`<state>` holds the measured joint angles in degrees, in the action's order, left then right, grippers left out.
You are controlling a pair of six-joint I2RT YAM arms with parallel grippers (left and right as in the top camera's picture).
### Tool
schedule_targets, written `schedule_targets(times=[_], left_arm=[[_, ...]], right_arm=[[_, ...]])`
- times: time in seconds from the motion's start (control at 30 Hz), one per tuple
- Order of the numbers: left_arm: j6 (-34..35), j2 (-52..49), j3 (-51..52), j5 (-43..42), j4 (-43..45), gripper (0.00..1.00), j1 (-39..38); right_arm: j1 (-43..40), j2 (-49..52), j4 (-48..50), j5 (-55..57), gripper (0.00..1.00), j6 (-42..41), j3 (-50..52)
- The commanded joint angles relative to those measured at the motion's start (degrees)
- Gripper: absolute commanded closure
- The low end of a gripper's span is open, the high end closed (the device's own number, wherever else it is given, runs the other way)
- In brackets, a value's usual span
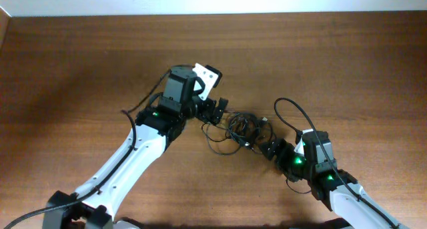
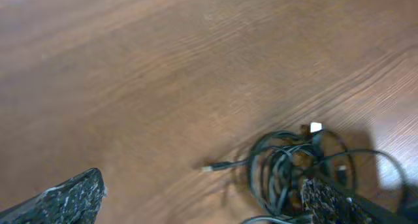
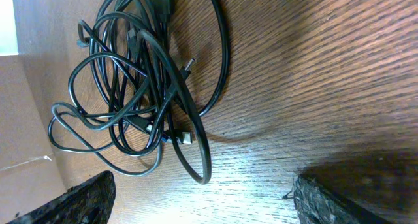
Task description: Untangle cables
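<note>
Thin black cables (image 3: 173,87) lie knotted in overlapping loops

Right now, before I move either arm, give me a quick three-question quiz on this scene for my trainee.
1. True or false: the cables lie in one tangled heap on the table.
2. Which jaws are shut on a cable: A left, B right, C neither?
3. Fill in: the uppermost plug tip in the left wrist view is ____.
Key: 1 true; 2 C; 3 white.
</note>
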<state>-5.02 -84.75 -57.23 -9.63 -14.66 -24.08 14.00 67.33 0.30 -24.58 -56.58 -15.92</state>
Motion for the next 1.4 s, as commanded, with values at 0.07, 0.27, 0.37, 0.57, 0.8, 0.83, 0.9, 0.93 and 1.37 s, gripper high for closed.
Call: schedule_targets(times=[0.07,0.27,0.37,0.57,0.8,0.83,0.9,0.93,1.37], left_arm=[[-19.3,-8.8,-0.2,-6.3,1.8,0.01,-0.2],[-21.0,-17.5,-0.2,-13.1,5.4,0.04,-4.2],[-21.7,-20.2,-0.2,-12.4,6.0,0.12,-5.4],[-21.7,-27.0,-0.2,-4.9,11.2,0.53,-5.4],[-21.7,-27.8,-0.2,-8.3,9.5,0.73,-5.5],[-21.6,-27.8,-0.2,-7.0,9.4,1.0,-5.5],[-17.3,-27.1,-0.7,-3.9,9.7,1.0,-5.3],[-9.2,-25.6,-1.7,0.2,9.3,1.0,-5.1],[41.6,8.3,-3.5,10.5,-15.9,1.0,-2.9]], right_arm=[[0.4,0.3,-0.9,2.6,0.12,0.1,0.5],[0.4,0.3,-0.9,2.6,0.12,-1.0,0.5],[0.4,0.3,-1.0,2.6,0.12,-0.9,0.5],[0.4,0.3,-1.0,2.6,0.12,-0.9,0.5],[0.4,0.3,-0.5,2.6,0.12,-3.5,0.5],[0.4,0.3,-0.5,2.2,0.12,-4.4,0.5],[0.4,0.3,-0.6,0.7,0.13,-5.0,0.5],[0.4,0.3,-0.5,-1.2,0.13,-5.0,0.5],[3.3,-2.8,28.1,-22.5,0.27,-9.7,0.5]])
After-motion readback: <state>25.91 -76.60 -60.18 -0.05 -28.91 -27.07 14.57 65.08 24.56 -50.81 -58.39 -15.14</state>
